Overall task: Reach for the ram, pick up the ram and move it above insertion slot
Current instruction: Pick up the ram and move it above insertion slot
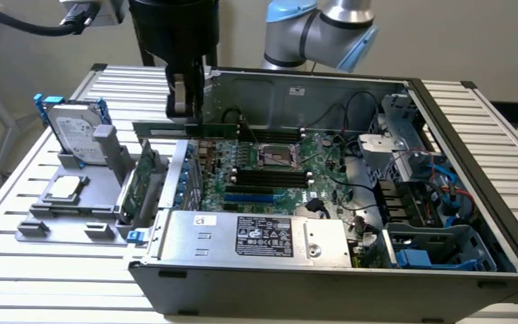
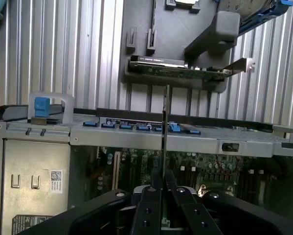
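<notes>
Over the open grey metal computer case (image 1: 475,202), toward eleven o'clock of the green motherboard (image 1: 277,158), you have the black two-fingered gripper (image 1: 183,101) clenched on the long, thin green ram stick (image 1: 187,128), which hangs level above the board. Through the wrist camera the stick (image 2: 165,127) runs edge-on between the black fingers (image 2: 148,210). The black memory slots (image 1: 264,179) lie around four o'clock from it, lower down. You should judge it light and stiff yet fragile: grip the bare edges near mid-length, keeping off chips and contacts. Outside the case, at nine o'clock, the silver hard drive with blue rails (image 1: 75,131) stands on its grey holder (image 1: 70,202).
</notes>
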{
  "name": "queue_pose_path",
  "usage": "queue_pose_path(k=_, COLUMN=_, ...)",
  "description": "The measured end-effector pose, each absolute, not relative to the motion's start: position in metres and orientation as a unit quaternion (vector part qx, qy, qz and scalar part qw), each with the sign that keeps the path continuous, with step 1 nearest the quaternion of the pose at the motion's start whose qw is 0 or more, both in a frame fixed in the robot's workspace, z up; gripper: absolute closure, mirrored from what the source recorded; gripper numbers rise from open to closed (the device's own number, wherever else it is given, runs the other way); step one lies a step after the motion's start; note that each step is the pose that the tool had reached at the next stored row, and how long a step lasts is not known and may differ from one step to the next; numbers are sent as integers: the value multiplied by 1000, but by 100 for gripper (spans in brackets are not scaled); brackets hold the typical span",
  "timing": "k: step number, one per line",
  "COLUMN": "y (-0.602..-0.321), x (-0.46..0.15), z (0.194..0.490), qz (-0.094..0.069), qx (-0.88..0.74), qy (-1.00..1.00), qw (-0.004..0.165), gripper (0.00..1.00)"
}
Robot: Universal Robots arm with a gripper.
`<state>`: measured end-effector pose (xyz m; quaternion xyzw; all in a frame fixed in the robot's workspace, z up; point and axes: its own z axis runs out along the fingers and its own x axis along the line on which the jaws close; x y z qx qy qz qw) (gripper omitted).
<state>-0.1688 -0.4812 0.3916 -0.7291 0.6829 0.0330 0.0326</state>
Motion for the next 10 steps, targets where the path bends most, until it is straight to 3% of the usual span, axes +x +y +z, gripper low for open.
queue_pose_path(k=10, y=-466, x=-137, z=392, qz=33, qx=-729, qy=683, qw=33, gripper=86)
